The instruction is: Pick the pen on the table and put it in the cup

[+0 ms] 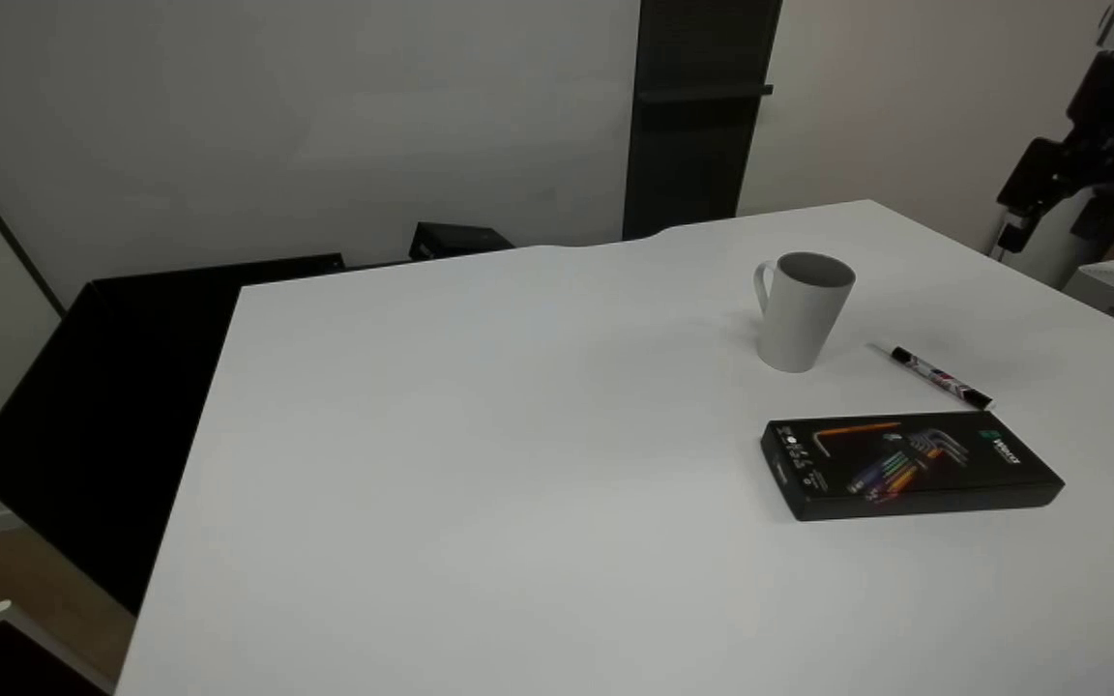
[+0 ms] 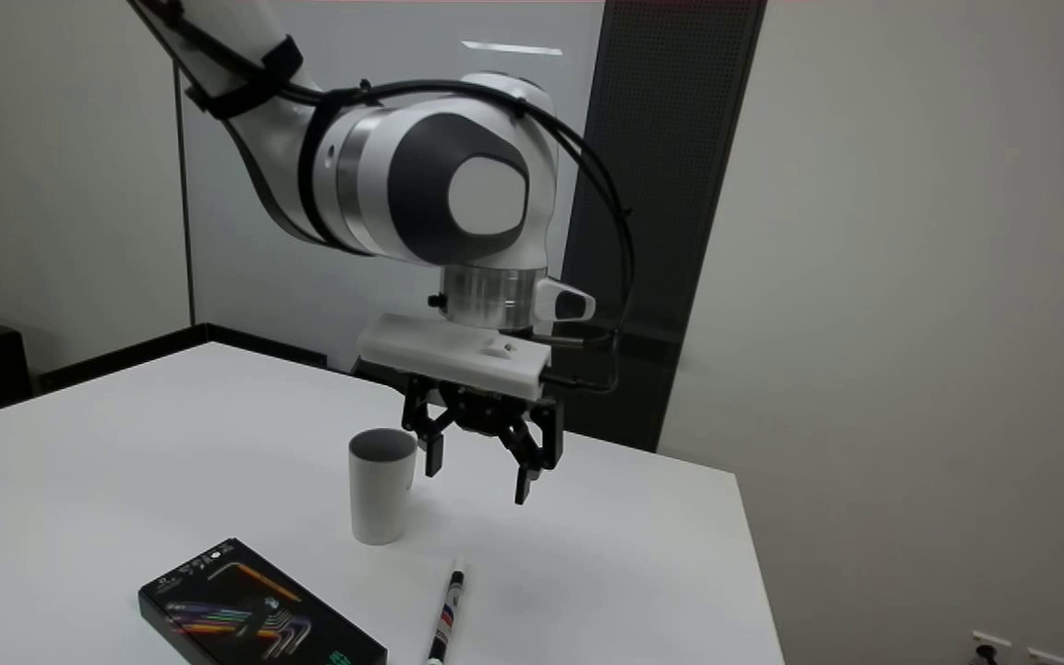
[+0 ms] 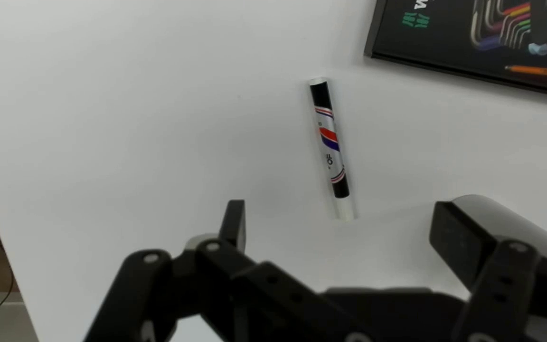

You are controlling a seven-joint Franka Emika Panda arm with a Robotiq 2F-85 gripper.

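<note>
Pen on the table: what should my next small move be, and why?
I'd probably shift the open gripper toward the pen before lowering: in the wrist view, most of the pen lies beyond the fingertips, one of which partly hides the cup.

Table (image 1: 480,435): smooth, hard-looking top, matt with a faint soft sheen. Cup (image 1: 802,319): smooth, ceramic by look, low gloss. Pen (image 3: 329,147): plastic by look, smooth printed barrel, one end translucent. Box (image 1: 905,469): appears to be printed card, smooth, satin black. Gripper (image 2: 478,473): dark and mostly matt; metal or plastic, cannot tell. Arm (image 2: 278,148): smooth white shell, plastic-looking, slight gloss; its collar (image 2: 495,294) bare shiny metal. Cable (image 2: 578,143): black, rubbery sheath. Panel (image 2: 661,148): dark, finely perforated. Wall (image 2: 911,323): smooth, matt. Floor (image 1: 44,590): wood-like, grain blurred.
</note>
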